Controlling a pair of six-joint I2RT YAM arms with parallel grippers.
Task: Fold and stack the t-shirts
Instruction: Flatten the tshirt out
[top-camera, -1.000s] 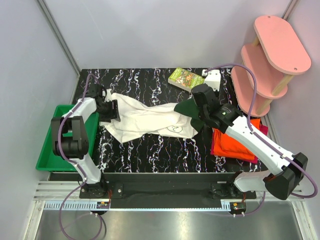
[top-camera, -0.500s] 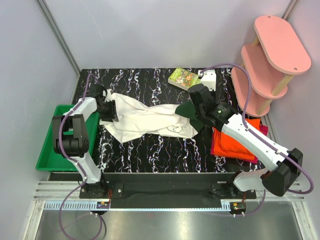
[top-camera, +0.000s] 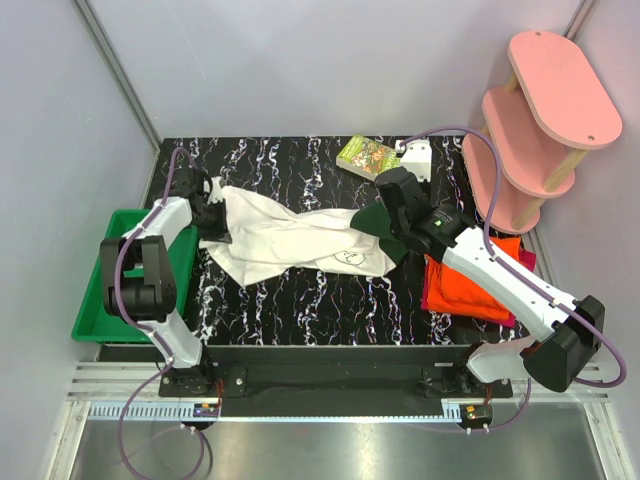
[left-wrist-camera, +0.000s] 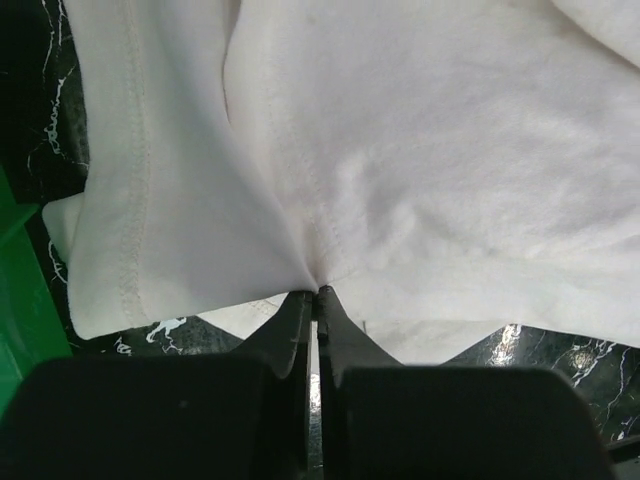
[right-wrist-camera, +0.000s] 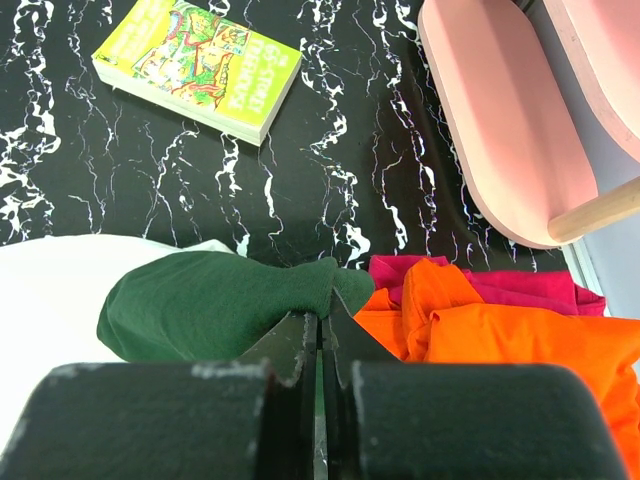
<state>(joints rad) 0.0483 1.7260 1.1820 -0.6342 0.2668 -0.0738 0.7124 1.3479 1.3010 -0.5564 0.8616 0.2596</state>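
Top external view alone takes in the whole cream shirt (top-camera: 290, 240), spread across the black marbled table (top-camera: 300, 310) between both arms, with a pink shelf (top-camera: 560, 85) at the right and a green tray (top-camera: 88, 310) at the left. The wrist views show the grips. The left gripper (left-wrist-camera: 316, 293) pinches the shirt's white hem. The right gripper (right-wrist-camera: 322, 318) pinches its green sleeve (right-wrist-camera: 220, 305), just beside the orange shirt (right-wrist-camera: 520, 345) lying on the magenta shirt (right-wrist-camera: 530, 290). A book (right-wrist-camera: 195, 62) lies behind. Grey walls (top-camera: 300, 70) enclose the table.
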